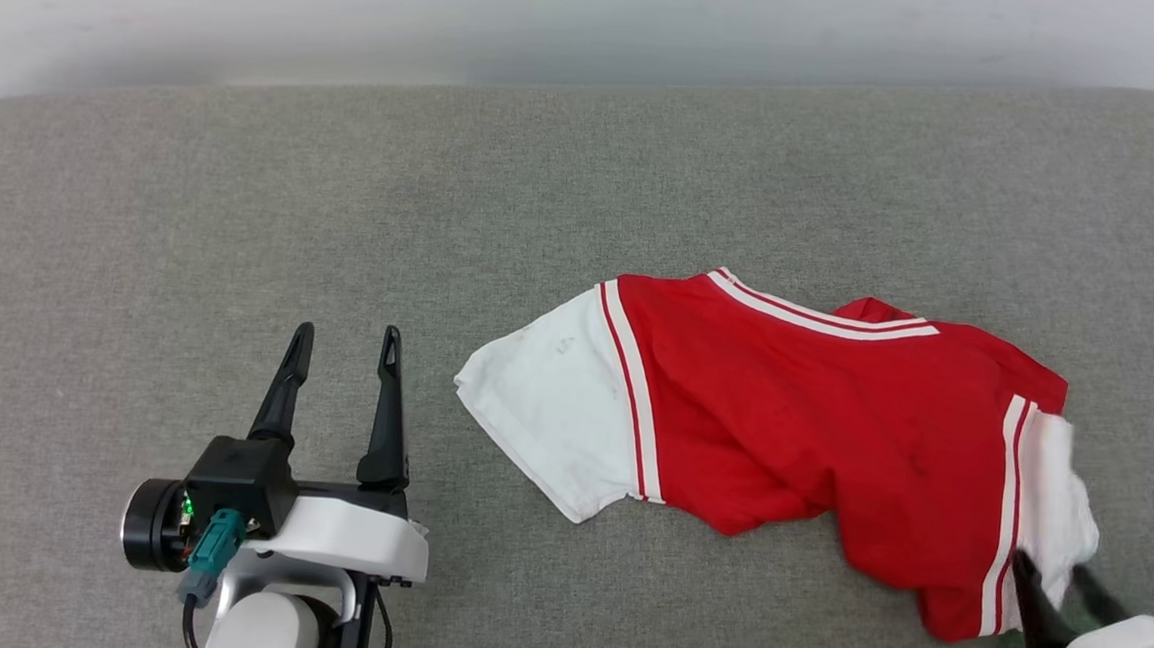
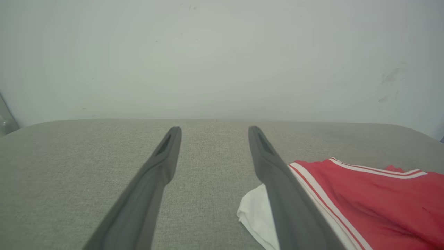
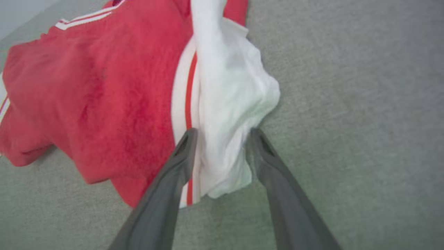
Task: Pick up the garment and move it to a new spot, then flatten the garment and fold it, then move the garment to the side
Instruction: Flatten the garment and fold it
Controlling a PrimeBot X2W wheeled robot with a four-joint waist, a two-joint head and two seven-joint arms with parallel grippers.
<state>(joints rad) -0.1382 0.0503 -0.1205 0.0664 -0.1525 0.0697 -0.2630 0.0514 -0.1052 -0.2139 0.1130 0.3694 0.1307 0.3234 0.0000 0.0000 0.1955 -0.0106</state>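
The garment (image 1: 782, 417) is a red shirt with white sleeves and red-and-white striped trim, lying rumpled on the grey padded surface, right of centre. Its lettering is hidden. My right gripper (image 1: 1053, 569) is at the shirt's right end. In the right wrist view, the right gripper (image 3: 222, 132) has its fingers spread, and the bunched white sleeve (image 3: 229, 104) lies loose between them. My left gripper (image 1: 348, 335) stands open and empty, a short way left of the other white sleeve (image 1: 552, 413). From the left wrist, the garment (image 2: 374, 198) shows beside the open left gripper (image 2: 214, 130).
The grey fabric surface (image 1: 344, 200) stretches wide to the left of and behind the shirt. A pale wall (image 1: 596, 15) runs along its far edge. The surface's rounded corners show at far left and far right.
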